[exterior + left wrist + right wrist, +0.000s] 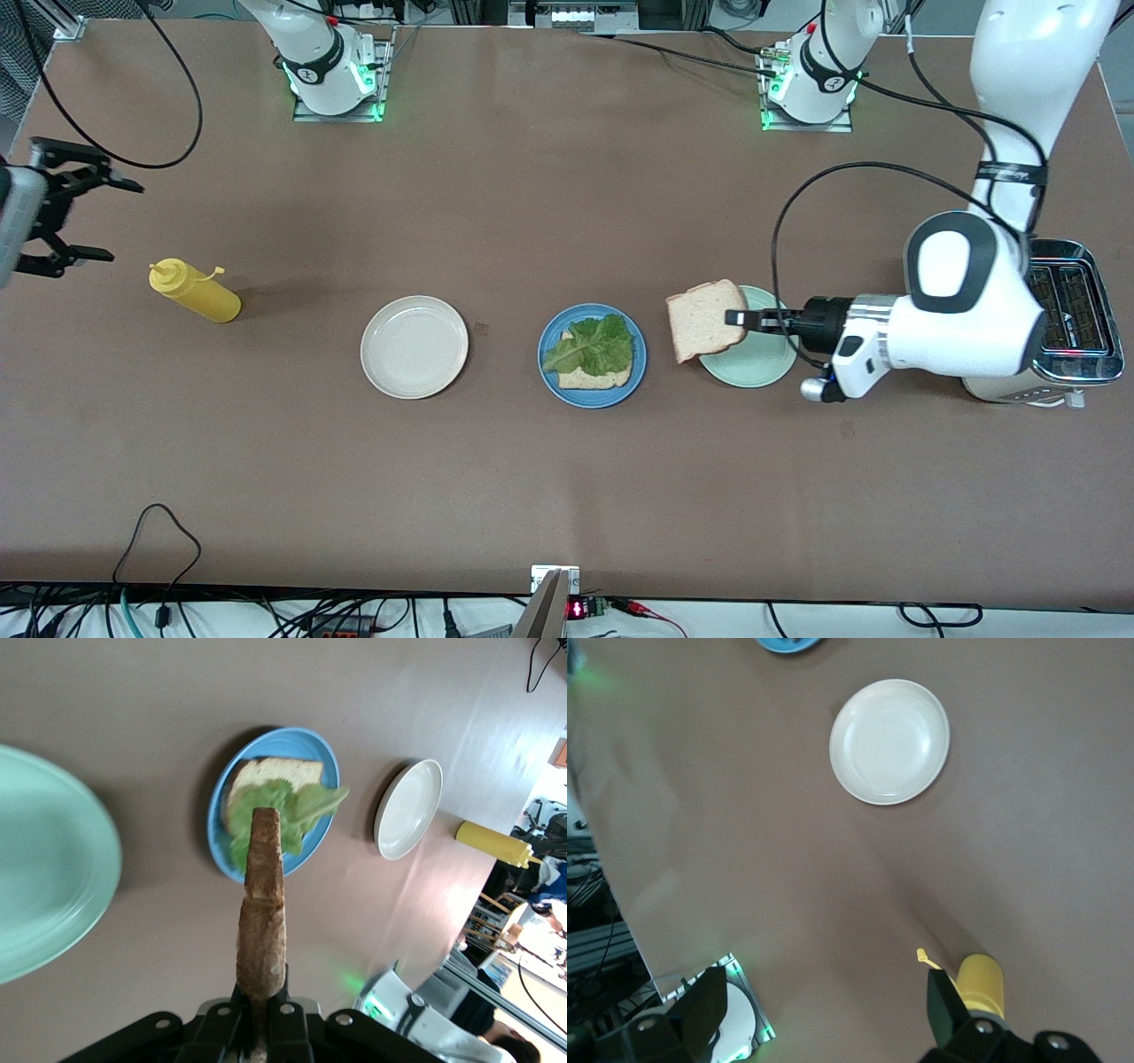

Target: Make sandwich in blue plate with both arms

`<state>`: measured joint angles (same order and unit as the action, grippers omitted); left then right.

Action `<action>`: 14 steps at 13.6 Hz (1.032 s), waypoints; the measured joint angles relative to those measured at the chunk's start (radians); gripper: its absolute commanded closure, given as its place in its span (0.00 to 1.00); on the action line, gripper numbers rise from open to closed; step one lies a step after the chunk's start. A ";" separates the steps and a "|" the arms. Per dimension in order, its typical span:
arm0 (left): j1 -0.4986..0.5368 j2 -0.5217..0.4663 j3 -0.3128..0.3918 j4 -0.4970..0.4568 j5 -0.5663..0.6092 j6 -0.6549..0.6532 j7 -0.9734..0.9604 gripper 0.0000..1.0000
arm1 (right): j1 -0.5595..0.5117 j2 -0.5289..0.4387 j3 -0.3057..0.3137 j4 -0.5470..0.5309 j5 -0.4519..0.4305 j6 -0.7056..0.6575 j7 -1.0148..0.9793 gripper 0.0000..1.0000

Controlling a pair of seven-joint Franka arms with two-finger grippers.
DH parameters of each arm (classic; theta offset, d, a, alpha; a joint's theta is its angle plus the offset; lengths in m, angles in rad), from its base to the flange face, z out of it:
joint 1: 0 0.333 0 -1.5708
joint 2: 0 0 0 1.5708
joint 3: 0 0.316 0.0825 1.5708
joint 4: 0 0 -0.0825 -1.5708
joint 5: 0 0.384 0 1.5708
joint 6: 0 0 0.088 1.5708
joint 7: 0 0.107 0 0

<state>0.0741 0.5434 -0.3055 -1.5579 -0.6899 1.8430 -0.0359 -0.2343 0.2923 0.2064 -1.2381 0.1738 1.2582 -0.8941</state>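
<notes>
- The blue plate (592, 355) sits at the centre of the front view, between the cream plate (414, 346) and the mint plate (753, 363); it lies flat, rim up.
- On it lies one bread slice (595, 377) with a lettuce leaf (590, 346) on top; the leaf's long axis runs from lower left to upper right in the front view, and it hides most of the slice, leaving only the edge nearest the camera in sight.
- A second slice (704, 319) hangs in the air, clamped at one edge by the left gripper (742, 319), over the mint plate's edge toward the blue plate; it is tilted, its broad face turned to the front camera, its crust top pointing to the upper right of the frame.
- In the left wrist view this held slice (263, 912) shows edge-on, a narrow brown strip running up from the gripper (263, 1014) at the bottom toward the blue plate (266, 802); it covers part of the lettuce (288, 815).
- The mint plate (49, 859) is cut off at that view's left edge.
- The right gripper (62, 217) is moving at the front view's left edge, fingers spread and gripping nothing, above the table near the mustard bottle (195, 291); its arm is mostly out of frame.
- In the right wrist view the bottle (976, 979) is half hidden by a finger (943, 1005).
- The toaster (1067, 323) at the right is partly hidden by the left arm.
</notes>
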 measured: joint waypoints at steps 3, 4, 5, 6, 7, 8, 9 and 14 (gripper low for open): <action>-0.085 0.020 -0.002 -0.001 -0.049 0.083 -0.001 1.00 | 0.081 0.000 0.000 0.004 -0.113 0.014 0.213 0.00; -0.108 0.023 -0.003 -0.002 -0.058 0.096 -0.002 1.00 | 0.102 0.001 0.000 0.001 -0.147 0.016 0.276 0.00; -0.127 0.027 -0.003 -0.005 -0.059 0.108 -0.003 1.00 | 0.116 0.002 0.000 -0.009 -0.165 0.028 0.362 0.00; -0.143 0.031 -0.003 -0.010 -0.059 0.126 -0.004 1.00 | 0.123 0.003 0.000 -0.024 -0.174 0.046 0.450 0.00; -0.161 0.034 -0.003 -0.016 -0.059 0.155 -0.004 0.99 | 0.124 0.004 -0.001 -0.044 -0.177 0.067 0.523 0.00; -0.182 0.039 -0.004 -0.019 -0.060 0.191 -0.004 0.99 | 0.124 0.005 -0.003 -0.069 -0.178 0.092 0.579 0.00; -0.203 0.045 -0.004 -0.020 -0.067 0.233 -0.004 0.99 | 0.123 0.005 -0.005 -0.096 -0.178 0.118 0.621 0.00; -0.260 0.089 -0.003 -0.023 -0.112 0.339 0.025 0.99 | 0.133 -0.019 -0.007 -0.201 -0.182 0.187 0.812 0.00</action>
<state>-0.1854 0.6322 -0.3086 -1.5809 -0.8015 2.1824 -0.0107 -0.1011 0.2733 0.1989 -1.4388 -0.0080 1.4449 -0.0825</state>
